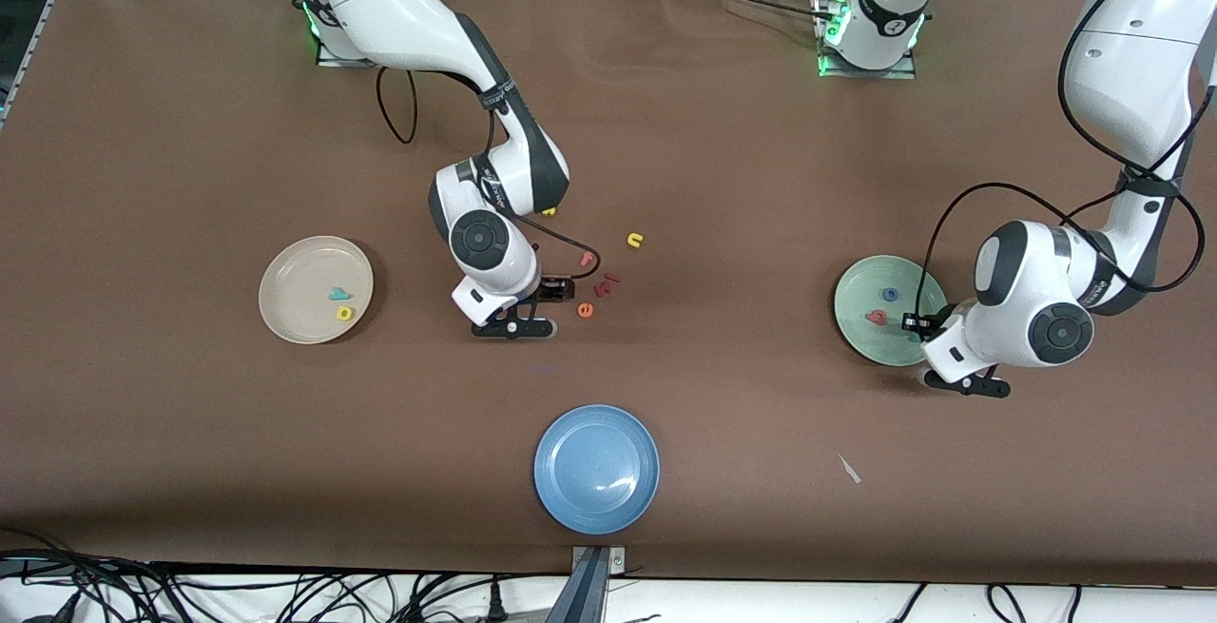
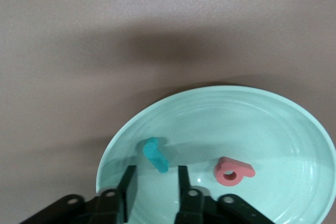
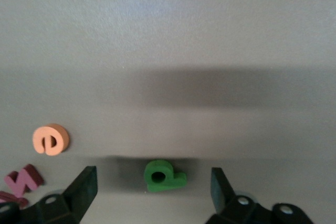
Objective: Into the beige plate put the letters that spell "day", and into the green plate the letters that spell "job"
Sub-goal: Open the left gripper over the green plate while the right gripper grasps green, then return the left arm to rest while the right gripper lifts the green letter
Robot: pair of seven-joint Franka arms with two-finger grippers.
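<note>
Your left end effector (image 2: 155, 184) hangs low over the green plate (image 1: 856, 323), at the rim on the right in the front view. Its fingers (image 2: 127, 187) stand a little apart with nothing between them; the teal "j" (image 2: 155, 155) lies on the plate just past the fingertips, free of both. The pink-red "b" (image 2: 233, 171) lies flat on the same plate, near the "j" but apart from it, and in the front view the blue "o" (image 1: 890, 295) also rests on the plate, farther from the front camera than the "b".

Your right end effector (image 3: 152, 187) is down close to the desk (image 1: 190, 128) in the middle, its fingers (image 3: 84, 184) spread wide and gripping nothing. The green "a" (image 3: 163, 176) lies flat on the desk between them, touching neither. Just beside it, toward the left arm's end of the desk, you see the orange "e" (image 3: 51, 139) and a dark pink letter (image 3: 23, 178); a yellow "n" (image 1: 635, 240) lies farther from the front camera.

On the beige plate (image 1: 295, 266), toward the right arm's end, lie the teal "y" (image 1: 338, 295) and the yellow "d" (image 1: 344, 313), close together. A blue plate (image 1: 596, 469) sits nearest the front camera.
</note>
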